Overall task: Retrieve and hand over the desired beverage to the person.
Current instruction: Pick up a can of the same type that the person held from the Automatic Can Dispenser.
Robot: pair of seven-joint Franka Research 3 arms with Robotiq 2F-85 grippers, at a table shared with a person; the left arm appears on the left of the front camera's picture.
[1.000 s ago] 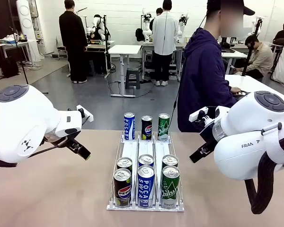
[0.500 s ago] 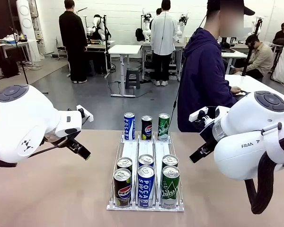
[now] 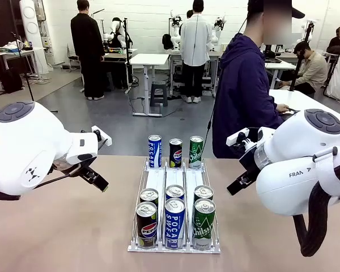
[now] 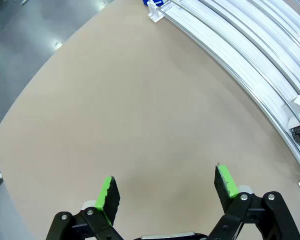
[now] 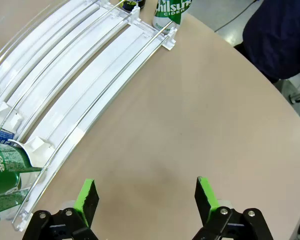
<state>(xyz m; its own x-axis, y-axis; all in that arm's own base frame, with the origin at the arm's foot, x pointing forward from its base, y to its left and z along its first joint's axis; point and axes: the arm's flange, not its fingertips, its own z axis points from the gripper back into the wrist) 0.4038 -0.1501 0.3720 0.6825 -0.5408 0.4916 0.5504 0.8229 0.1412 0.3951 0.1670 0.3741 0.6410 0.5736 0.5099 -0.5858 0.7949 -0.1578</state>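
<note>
Nine cans (image 3: 174,222) stand in a white rack (image 3: 157,180) on the table (image 3: 62,226). Left gripper (image 4: 165,180) and right gripper (image 5: 146,186) hover spread wide, empty; the person (image 3: 241,96) seemingly faces sideways.

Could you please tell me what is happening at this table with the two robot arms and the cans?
Nothing is being handled yet. A white rack on the table holds cans in three lanes, some at the near end and some at the far end. The left gripper and the right gripper hover open over bare tabletop on either side of the rack, holding nothing. The person in the navy jacket stands at the far edge, turned sideways.
</note>
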